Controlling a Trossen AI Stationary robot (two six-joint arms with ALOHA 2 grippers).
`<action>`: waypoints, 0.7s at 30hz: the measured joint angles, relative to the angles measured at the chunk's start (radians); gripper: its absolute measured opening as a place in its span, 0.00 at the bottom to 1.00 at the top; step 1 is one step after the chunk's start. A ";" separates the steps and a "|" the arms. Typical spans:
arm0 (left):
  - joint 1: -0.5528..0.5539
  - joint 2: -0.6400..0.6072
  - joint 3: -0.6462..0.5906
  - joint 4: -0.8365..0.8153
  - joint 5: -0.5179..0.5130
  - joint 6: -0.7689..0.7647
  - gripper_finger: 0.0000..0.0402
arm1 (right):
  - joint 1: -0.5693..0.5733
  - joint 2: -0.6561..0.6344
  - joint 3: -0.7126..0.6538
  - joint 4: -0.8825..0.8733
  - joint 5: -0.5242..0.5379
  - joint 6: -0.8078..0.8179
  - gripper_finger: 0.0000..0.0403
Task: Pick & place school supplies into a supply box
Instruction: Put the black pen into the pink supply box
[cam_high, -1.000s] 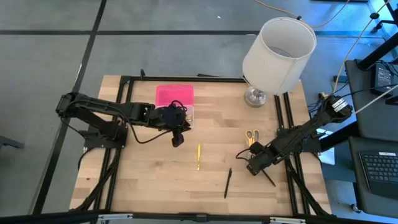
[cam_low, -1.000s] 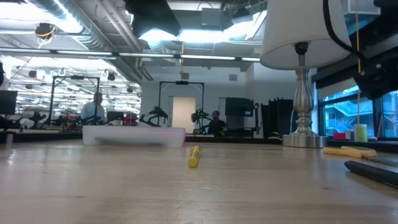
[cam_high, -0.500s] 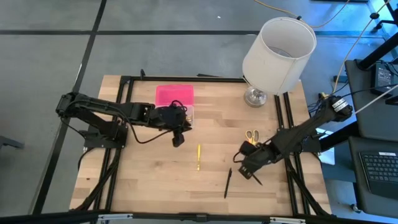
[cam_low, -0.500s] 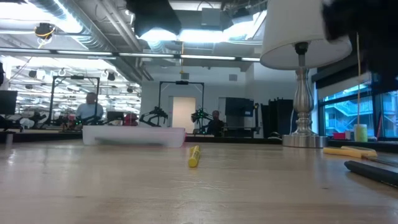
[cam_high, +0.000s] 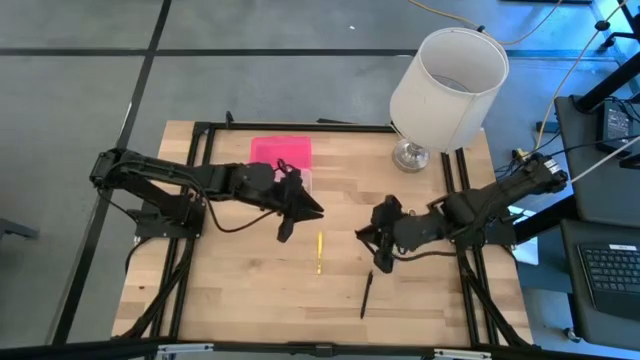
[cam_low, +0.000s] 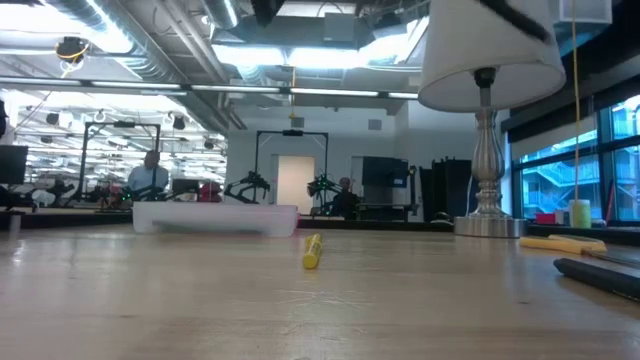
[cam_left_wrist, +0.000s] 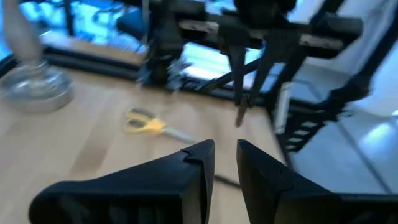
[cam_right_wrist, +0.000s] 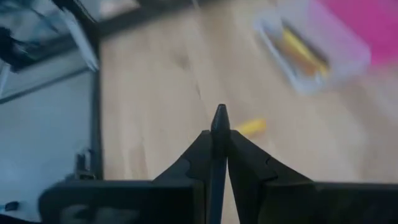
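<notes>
My right gripper (cam_high: 368, 240) hangs over the middle of the table, shut on a black pen (cam_right_wrist: 219, 121). Left of it, my left gripper (cam_high: 318, 211) points level toward the table's right edge, its fingers (cam_left_wrist: 202, 155) a narrow gap apart with nothing between them. The supply box (cam_high: 283, 160), its pink lid laid open, lies flat at the far side under the left arm, with pencils in its clear base (cam_right_wrist: 305, 53). A yellow pencil (cam_high: 320, 252), another black pen (cam_high: 366, 293) and yellow-handled scissors (cam_left_wrist: 146, 124) lie flat on the wood. My right gripper pinches the black pen between its two fingers, with the pen lying crosswise to them. The pen's tip (cam_right_wrist: 220, 117) sticks out to one side of the fingertips. The fingers slant down toward the table's left side. The pen is lifted clear of the table.
A big white lamp (cam_high: 448, 75) stands on its metal foot (cam_high: 410, 155) at the far right corner. A black frame (cam_high: 205, 200) runs along the table's edges. Bare wood lies between the two grippers and toward the near edge.
My right gripper has risen from the wood near the table's right edge and swung toward the middle, rolling as it went. The black pen that lay beside it is now lifted clear in its fingers. My left gripper has tipped up from a downward slant to nearly level.
</notes>
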 joint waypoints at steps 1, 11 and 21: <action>0.000 0.000 0.000 0.020 0.018 0.000 0.15 | -0.004 0.000 0.028 0.013 0.000 -0.039 0.11; -0.004 0.000 0.000 0.138 0.126 0.030 0.21 | -0.032 -0.001 0.220 0.192 -0.002 -0.403 0.11; -0.011 0.019 -0.001 0.232 0.145 0.041 0.37 | -0.036 -0.001 0.250 0.361 -0.004 -0.541 0.11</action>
